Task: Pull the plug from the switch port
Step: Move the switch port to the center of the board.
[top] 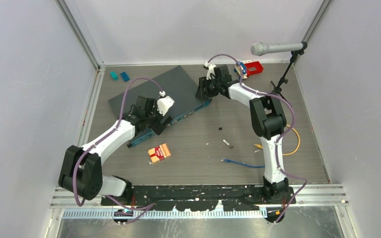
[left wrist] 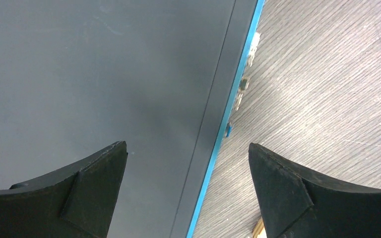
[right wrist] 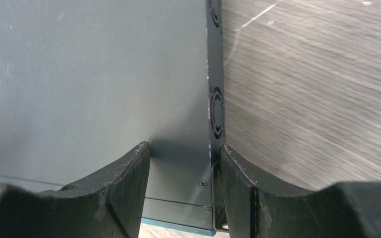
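The switch (top: 154, 91) lies slanted at the table's middle left, dark slate on top with a teal front edge (left wrist: 217, 148). My left gripper (left wrist: 188, 145) hangs open over that front edge, one finger above the top face and the other above the table. Small sockets (left wrist: 250, 54) show along the edge, and a small blue tab (left wrist: 228, 130) juts out below them. I cannot tell whether that tab is the plug. My right gripper (right wrist: 184, 146) is open astride the switch's right near corner. Its right finger (right wrist: 235, 183) lies against the vented side wall (right wrist: 217, 111).
A loose blue cable (top: 240, 164) and a yellow cable (top: 292, 144) lie at the near right. An orange striped box (top: 159, 152) sits in front of the switch. A red block (top: 253, 67), a microphone (top: 273, 48) on a stand and two small blue-green pieces (top: 119, 76) line the back.
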Tool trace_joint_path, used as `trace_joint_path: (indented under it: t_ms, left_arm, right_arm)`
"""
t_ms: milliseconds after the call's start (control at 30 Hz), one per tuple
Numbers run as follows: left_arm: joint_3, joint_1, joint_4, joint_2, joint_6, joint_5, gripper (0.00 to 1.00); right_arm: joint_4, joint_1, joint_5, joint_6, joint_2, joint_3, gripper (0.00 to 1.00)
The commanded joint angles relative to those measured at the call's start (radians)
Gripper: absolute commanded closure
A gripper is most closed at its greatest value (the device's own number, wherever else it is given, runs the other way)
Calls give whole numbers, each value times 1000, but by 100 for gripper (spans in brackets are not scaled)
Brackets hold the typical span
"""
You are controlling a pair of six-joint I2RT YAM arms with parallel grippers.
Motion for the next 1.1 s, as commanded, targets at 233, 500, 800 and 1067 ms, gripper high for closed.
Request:
trace_joint_path:
  t_ms: [233, 500, 800, 1067]
  left_arm:
    - [40, 119, 6, -30, -53, 76, 4]
    - [79, 182, -45, -43, -89, 153, 4]
    - [-21, 201, -85, -185, 21, 233, 7]
    - [43, 342, -132, -111, -35, 164, 6]
  right_arm:
    - [-165, 170, 116, -185, -167, -23, 35]
    - [-64, 313, 290, -193, -401, -275, 34]
    - [-23, 366, 281, -143, -496, -404, 36]
    - [0, 455, 257, -116, -454, -417, 38]
